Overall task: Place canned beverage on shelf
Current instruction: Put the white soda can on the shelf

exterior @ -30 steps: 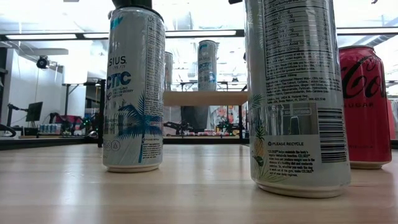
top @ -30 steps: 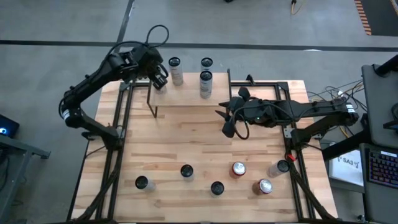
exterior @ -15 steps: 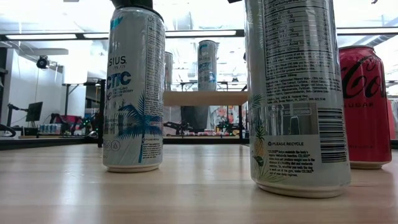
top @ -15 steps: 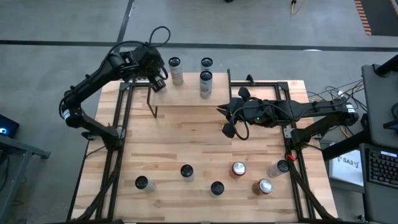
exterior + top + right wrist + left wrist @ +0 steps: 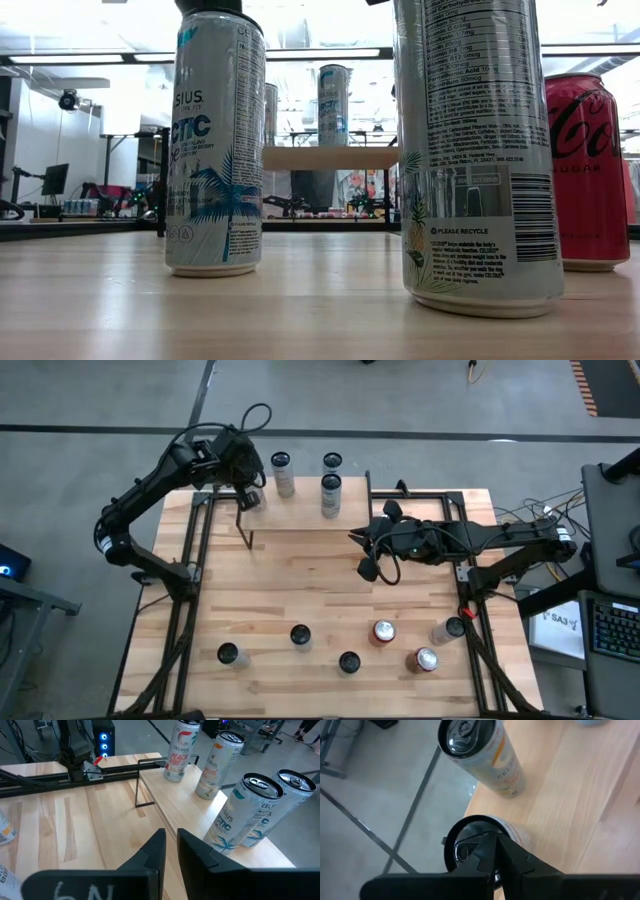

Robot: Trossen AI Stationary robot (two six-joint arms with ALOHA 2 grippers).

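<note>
**Shelf stocked w/ four cans; both grippers empty**

Near edge: six front cans [image 5: 300,635] are seen upright and spread apart on the table [image 5: 270,590]. A red can [image 5: 590,170] is among them. Spacing probably left so each can be gripped w/o bumping a neighbour. None is touched.

Mid table: right gripper [image 5: 366,565] is held high just in front of the shelf [image 5: 300,518]. Its fingers [image 5: 152,852] are nearly together w/ nothing between. It looks parked clear of the shelf legs.

Far edge: four cans are standing on the shelf board [image 5: 175,805]. Two pale-blue cans [image 5: 245,812] are touching at the right end, the others sit apart. Left gripper [image 5: 492,839] is over the end can [image 5: 457,845] at the shelf's left end. Its fingers are pressed together above the lid, not round the body, so the can is judged released and standing free.

Next job prob. a front-row pickup.
</note>
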